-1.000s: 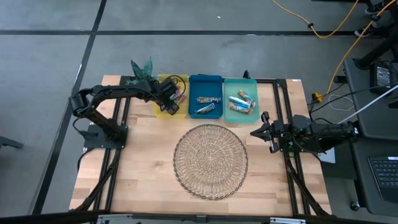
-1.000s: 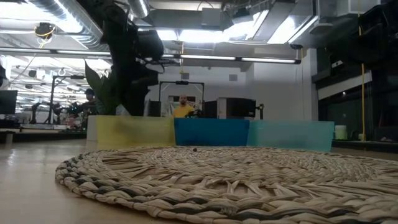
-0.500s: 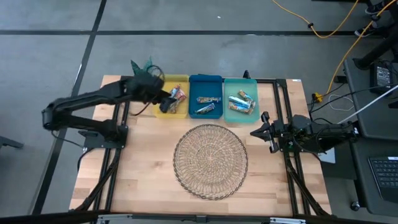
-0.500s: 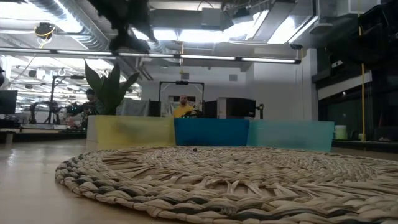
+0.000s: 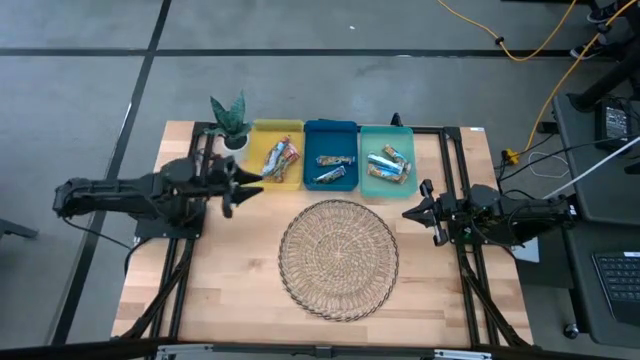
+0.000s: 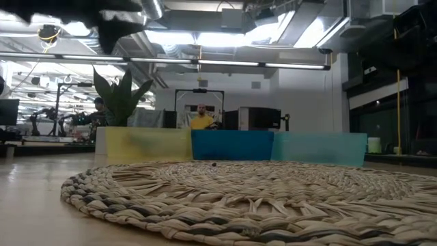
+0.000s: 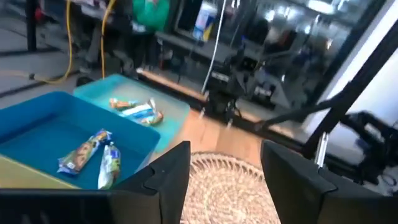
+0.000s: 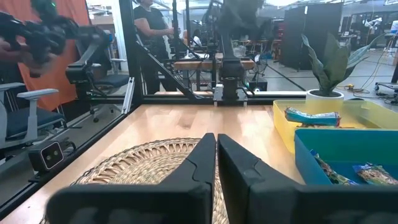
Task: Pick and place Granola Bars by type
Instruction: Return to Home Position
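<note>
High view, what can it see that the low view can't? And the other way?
Only the high view shows the granola bars inside the trays, the shut right hand beside the basket, and the left hand open near the yellow tray. Only the low view shows the room behind, with a person in yellow. Both show the basket, trays, plant, and the left arm, blurred in the low one.

No legible text, labels, brands or numbers on wrappers, trays or elsewhere.

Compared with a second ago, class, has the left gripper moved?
Yes. In the high view the left gripper has drawn back from over the yellow tray, down and leftward, and now sits just off the tray's lower-left corner.
</note>
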Available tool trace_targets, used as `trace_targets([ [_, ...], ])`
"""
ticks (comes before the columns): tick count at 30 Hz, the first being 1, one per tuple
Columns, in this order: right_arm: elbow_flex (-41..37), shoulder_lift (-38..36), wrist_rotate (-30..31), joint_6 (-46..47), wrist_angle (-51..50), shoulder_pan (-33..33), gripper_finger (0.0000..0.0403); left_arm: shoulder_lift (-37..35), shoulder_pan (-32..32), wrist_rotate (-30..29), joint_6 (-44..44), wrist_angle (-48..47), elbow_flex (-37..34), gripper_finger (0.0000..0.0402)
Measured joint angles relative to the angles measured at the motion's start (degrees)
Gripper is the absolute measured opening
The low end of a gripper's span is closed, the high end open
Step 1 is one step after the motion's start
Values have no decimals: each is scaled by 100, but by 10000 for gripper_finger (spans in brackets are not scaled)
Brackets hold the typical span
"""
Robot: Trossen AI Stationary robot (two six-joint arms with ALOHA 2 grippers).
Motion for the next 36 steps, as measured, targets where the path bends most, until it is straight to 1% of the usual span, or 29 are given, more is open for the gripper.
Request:
trace_targets([
  [4,0,0,0,1,0,0,21,-1388,66,-167,-287,141,-954,179],
  [7,0,0,0,0,0,0,21,-2396,44,-312,-422,152,-1501,173],
  [10,0,0,0,1,0,0,21,-3115,-10,-499,-448,183,-1923,166],
  [13,0,0,-1,0,-2,0,21,-3158,-88,-423,-366,445,-2262,162],
  [15,0,0,2,0,0,0,21,-3086,-164,-266,-320,869,-2451,160],
  [19,0,12,15,1,8,0,21,-3095,-334,56,18,555,-2511,155],
  [23,0,13,15,0,-1,0,21,-3112,-452,358,872,348,-2511,148],
  [25,0,13,13,0,0,0,21,-3111,-476,360,1149,279,-2511,143],
  [27,0,23,13,0,0,0,21,-3115,-479,338,1418,-24,-2511,137],
  [31,0,25,11,1,-1,0,21,-2980,-467,30,1940,-63,-2511,125],
  [36,0,24,9,0,0,0,21,-2970,-430,-47,2084,-52,-2511,109],
])
